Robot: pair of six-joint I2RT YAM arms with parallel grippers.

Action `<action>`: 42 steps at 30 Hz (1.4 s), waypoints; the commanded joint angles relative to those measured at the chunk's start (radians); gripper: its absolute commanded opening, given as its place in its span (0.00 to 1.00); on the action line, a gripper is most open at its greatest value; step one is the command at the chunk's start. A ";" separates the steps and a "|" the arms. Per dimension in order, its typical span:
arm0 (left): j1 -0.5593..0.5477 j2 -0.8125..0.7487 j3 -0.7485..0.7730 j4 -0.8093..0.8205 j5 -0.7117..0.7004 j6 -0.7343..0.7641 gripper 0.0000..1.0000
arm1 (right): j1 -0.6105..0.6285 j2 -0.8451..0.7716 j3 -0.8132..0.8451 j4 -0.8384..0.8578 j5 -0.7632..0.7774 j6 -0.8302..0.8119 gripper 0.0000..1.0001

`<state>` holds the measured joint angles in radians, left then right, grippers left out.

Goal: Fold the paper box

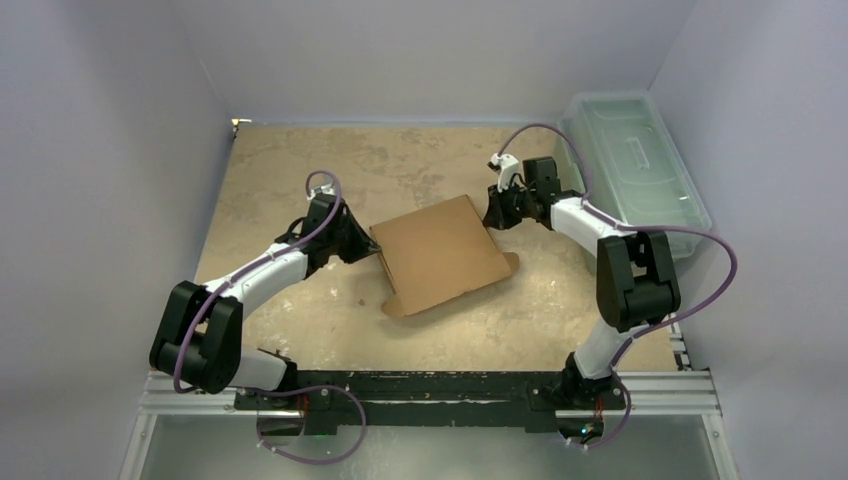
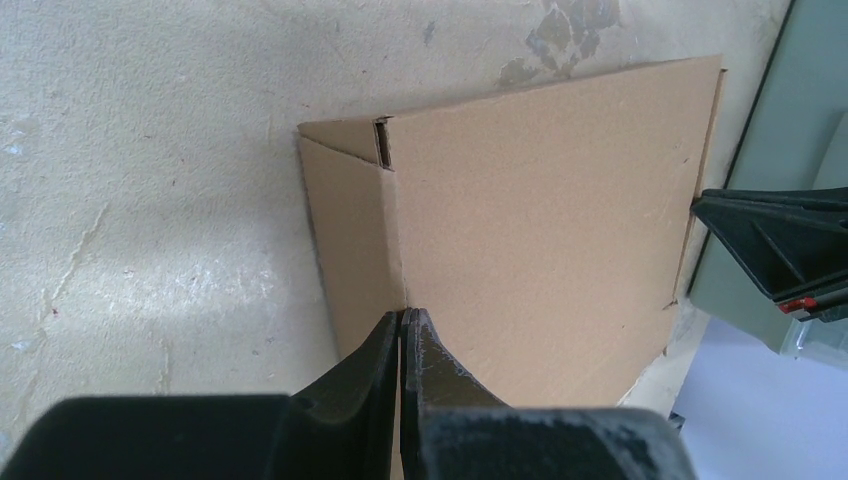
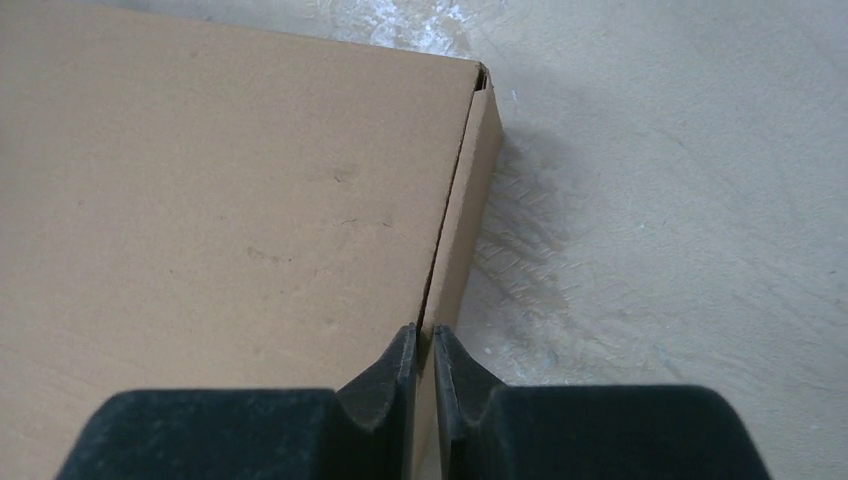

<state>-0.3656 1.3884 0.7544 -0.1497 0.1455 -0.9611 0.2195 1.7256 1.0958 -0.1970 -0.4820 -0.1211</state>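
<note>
Three pale grey walls (image 1: pixel 420 50) enclose one worn beige table (image 1: pixel 300 170). Two arms reach inward. One translucent green bin (image 1: pixel 640 150) stands at the far right. One paper box (image 1: pixel 440 252) lies closed at the table's centre, between the grippers. Right gripper (image 3: pixel 425 335): fingers clamped on the box's right wall edge. Left gripper (image 2: pixel 402 318): fingers clenched at the left wall crease; whether cardboard lies between them cannot be told.

- No text, label, brand, number or sign can be read in any view.
- The plain brown cardboard mailer box (image 1: pixel 440 255) shows only bare faces.
- On the translucent pale-green plastic bin (image 1: pixel 640 165), any marking is too small to read.
</note>
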 commanded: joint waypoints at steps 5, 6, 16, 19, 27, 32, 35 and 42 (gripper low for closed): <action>0.005 -0.023 0.032 0.059 0.054 -0.043 0.00 | 0.035 -0.024 -0.007 0.017 0.153 -0.075 0.06; 0.005 -0.024 0.033 0.060 0.057 -0.047 0.00 | 0.035 -0.025 -0.009 0.017 0.155 -0.078 0.03; 0.007 -0.042 0.017 0.062 0.076 -0.026 0.05 | 0.022 -0.026 -0.015 0.038 0.105 -0.033 0.00; 0.007 -0.054 -0.001 0.054 0.075 -0.003 0.11 | 0.010 -0.012 -0.012 0.033 0.105 -0.028 0.00; 0.013 -0.101 -0.063 0.058 0.115 0.091 0.40 | -0.001 0.007 -0.009 0.021 0.103 -0.025 0.00; 0.014 -0.193 -0.242 0.249 0.210 0.069 0.70 | 0.000 0.018 -0.007 0.016 0.100 -0.025 0.00; 0.014 -0.219 -0.363 0.420 0.251 -0.007 0.76 | 0.001 0.027 -0.003 0.010 0.099 -0.026 0.00; 0.014 -0.166 -0.449 0.646 0.267 -0.091 0.80 | -0.001 0.030 -0.002 0.007 0.094 -0.026 0.00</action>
<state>-0.3580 1.1988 0.3199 0.2508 0.3737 -0.9890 0.2260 1.7187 1.0935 -0.1596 -0.3954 -0.1486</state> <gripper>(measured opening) 0.797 0.007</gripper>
